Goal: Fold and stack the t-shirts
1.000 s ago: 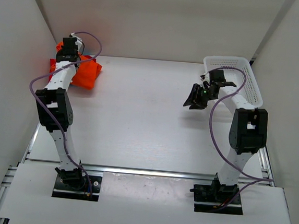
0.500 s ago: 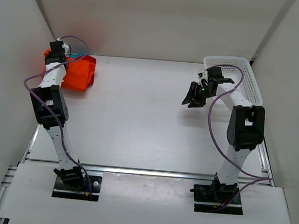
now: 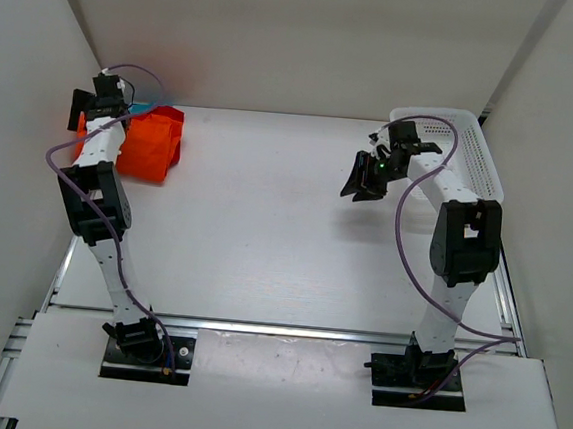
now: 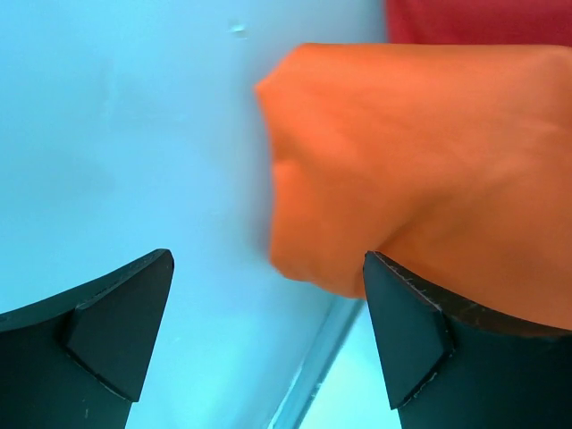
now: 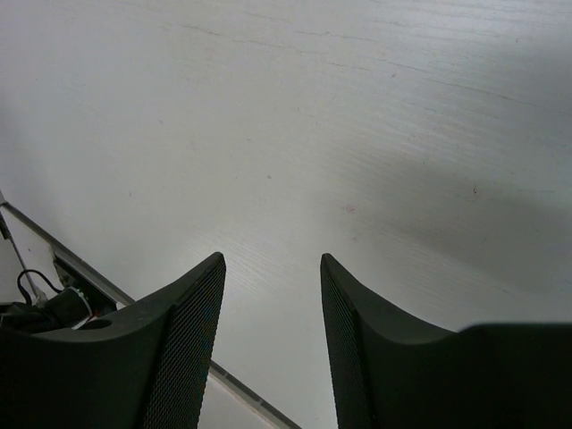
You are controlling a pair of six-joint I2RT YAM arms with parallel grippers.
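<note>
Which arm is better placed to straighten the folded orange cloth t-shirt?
Left. The left gripper hangs open over the orange t-shirt; the right gripper is far away by the white mesh basket.

1. Worktop (image 3: 266,223): white, flat, faint grain lines in the right wrist view; white walls at the left, far and right sides.
2. Far left corner: orange t-shirt (image 3: 150,150), a folded bundle lying on the worktop; red t-shirt (image 4: 474,18) showing at its far edge, touching it; which lies undermost cannot be told.
3. Far right corner: white mesh basket (image 3: 477,156), standing beside the right wall.
</note>
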